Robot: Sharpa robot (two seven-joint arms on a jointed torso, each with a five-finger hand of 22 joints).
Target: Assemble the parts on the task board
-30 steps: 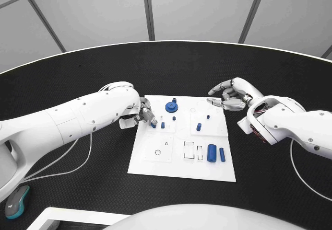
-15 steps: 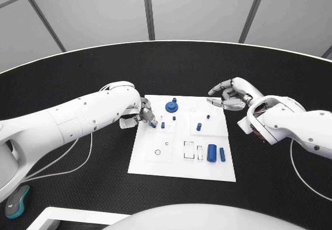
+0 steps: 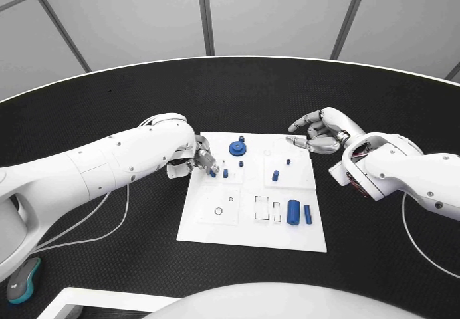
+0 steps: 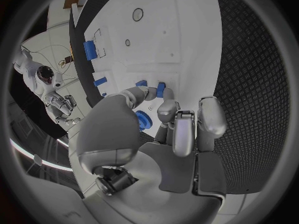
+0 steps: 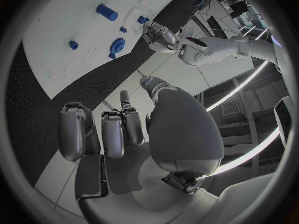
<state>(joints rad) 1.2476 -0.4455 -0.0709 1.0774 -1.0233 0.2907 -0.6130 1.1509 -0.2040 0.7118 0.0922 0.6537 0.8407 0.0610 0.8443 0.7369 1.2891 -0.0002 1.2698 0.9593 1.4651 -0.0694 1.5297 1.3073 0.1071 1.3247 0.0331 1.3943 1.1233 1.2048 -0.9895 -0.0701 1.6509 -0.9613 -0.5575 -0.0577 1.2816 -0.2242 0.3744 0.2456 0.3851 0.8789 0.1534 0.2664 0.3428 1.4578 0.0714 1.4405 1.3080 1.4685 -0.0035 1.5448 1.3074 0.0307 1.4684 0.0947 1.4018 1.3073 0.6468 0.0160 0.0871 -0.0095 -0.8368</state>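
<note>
The task board (image 3: 251, 219) lies mid-table, carrying a round blue part (image 3: 238, 148) at its far edge and 2 long blue parts (image 3: 293, 212) lying side by side, pointing near-to-far. The left hand (image 3: 197, 159) pinches a small blue part (image 3: 212, 173) at the board's left edge, unmoved from 1 second ago. The right hand (image 3: 321, 131) hovers curled, holding nothing.

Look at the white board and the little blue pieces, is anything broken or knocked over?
Nothing stands out. The task board lies flat on the black table, the blue parts stand or lie on it, and none looks broken. The left hand is at a small blue part; the right hand hovers beside the board.
</note>
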